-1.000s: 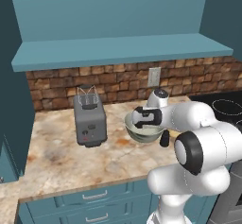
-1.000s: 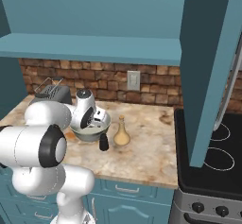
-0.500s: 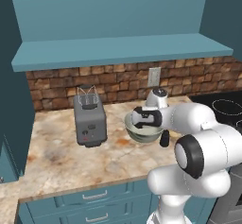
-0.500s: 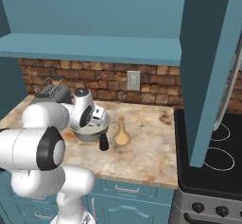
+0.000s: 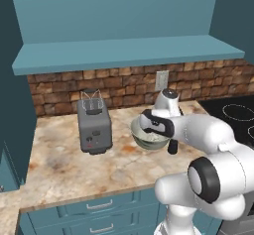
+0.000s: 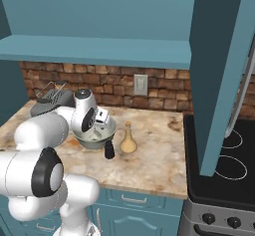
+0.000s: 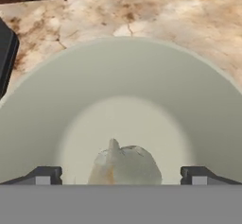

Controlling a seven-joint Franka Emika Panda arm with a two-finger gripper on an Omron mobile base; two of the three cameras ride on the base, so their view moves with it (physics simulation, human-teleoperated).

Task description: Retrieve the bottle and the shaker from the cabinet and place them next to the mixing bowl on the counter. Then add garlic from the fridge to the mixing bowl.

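Note:
My gripper point(image 7: 120, 176) hangs over the pale grey-green mixing bowl point(image 7: 123, 76), open, its fingertips point(image 7: 43, 175) set wide apart. A whitish garlic bulb point(image 7: 125, 164) lies on the bowl's bottom between them, with a gap on each side. The bowl point(image 5: 149, 139) stands on the marbled counter point(image 5: 59, 159) under the hand point(image 5: 151, 124). From the right, the black shaker point(image 6: 109, 150) and the golden-tan bottle point(image 6: 128, 141) stand just beside the bowl point(image 6: 94, 136). The shaker point(image 5: 172, 147) peeks out under my forearm.
A grey toaster point(image 5: 94, 125) stands left of the bowl. The teal cabinet shelf point(image 5: 129, 50) runs overhead, and its open door point(image 6: 219, 70) hangs above the black stove point(image 6: 224, 160). A brick wall with an outlet point(image 6: 141, 83) closes the back.
The hand has lifted very slightly over the bowl. The bowl, bottle, shaker and toaster have not moved.

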